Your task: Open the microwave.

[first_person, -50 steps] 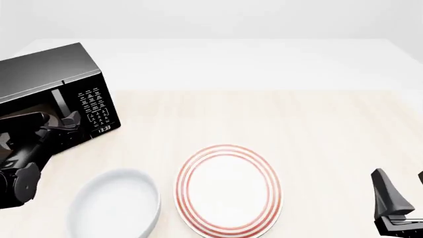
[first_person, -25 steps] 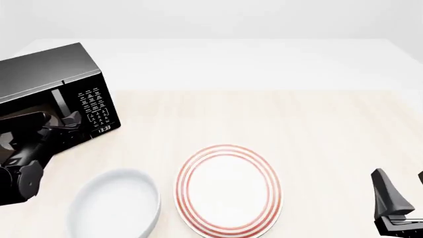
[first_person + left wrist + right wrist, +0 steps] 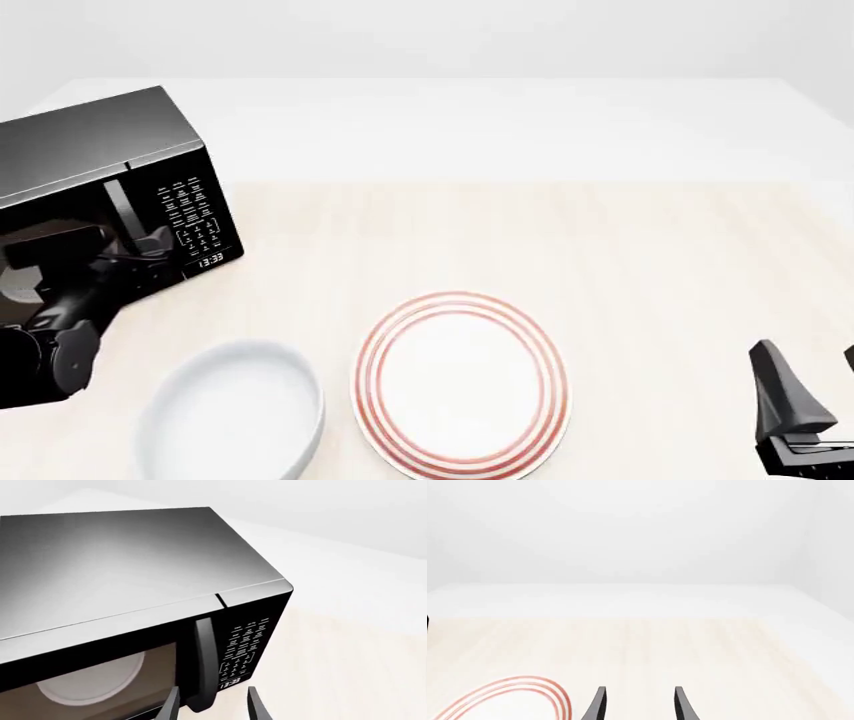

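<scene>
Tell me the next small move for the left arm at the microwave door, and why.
Probably close the left gripper on the handle. In the left wrist view the bar's lower end already sits between the open fingers, and the microwave door looks shut, so nothing is gripped yet. Pull only after that. The right gripper is open, near the striped plate.
</scene>
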`<move>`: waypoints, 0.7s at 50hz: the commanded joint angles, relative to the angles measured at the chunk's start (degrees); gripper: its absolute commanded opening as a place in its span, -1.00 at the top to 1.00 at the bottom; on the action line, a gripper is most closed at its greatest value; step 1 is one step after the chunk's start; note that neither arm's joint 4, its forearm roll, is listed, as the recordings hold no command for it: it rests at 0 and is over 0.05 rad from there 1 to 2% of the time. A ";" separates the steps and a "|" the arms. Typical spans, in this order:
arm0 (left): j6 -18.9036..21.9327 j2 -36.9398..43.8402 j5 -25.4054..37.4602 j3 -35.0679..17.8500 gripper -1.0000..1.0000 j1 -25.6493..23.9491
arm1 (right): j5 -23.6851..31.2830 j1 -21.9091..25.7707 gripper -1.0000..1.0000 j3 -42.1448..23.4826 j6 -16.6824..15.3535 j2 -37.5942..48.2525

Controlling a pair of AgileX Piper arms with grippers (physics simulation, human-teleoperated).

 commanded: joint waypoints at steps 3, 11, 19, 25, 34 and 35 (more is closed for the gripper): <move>-0.51 1.97 -0.35 -1.28 -1.00 -0.57 | 0.00 -0.01 -1.00 0.00 0.01 0.00; -0.47 2.42 -0.26 -1.73 -1.00 -0.39 | 0.00 0.00 -1.00 0.00 0.00 0.00; -0.70 2.78 -0.21 -2.24 -1.00 -0.38 | 0.00 0.00 -1.00 0.00 0.00 0.01; -0.63 3.47 -0.05 -2.97 -1.00 -0.56 | 0.00 0.01 -1.00 0.00 0.00 0.00; -1.06 4.74 -0.34 -3.63 -1.00 -0.87 | 0.00 0.02 -1.00 0.00 0.00 0.00; -1.14 4.93 -0.42 -3.69 -1.00 -0.90 | 0.00 0.00 -1.00 0.00 0.00 0.01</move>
